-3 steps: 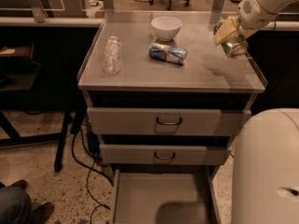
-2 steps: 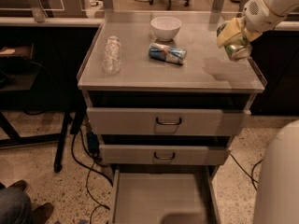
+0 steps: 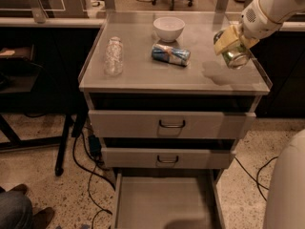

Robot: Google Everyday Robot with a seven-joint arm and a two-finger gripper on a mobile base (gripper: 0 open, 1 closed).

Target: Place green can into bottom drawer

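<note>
My gripper (image 3: 228,44) pinches the can (image 3: 234,57), tilted, above the cabinet top's (image 3: 143,75) right edge. The drawer (image 3: 164,202) lies open well below; released early, the can could miss it.

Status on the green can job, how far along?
Done: the bottom drawer is pulled open, and the green can is up off the cabinet top. In hand: the gripper holds the can, tilted, above the top's right side. Left: lower it into the drawer and release.
</note>
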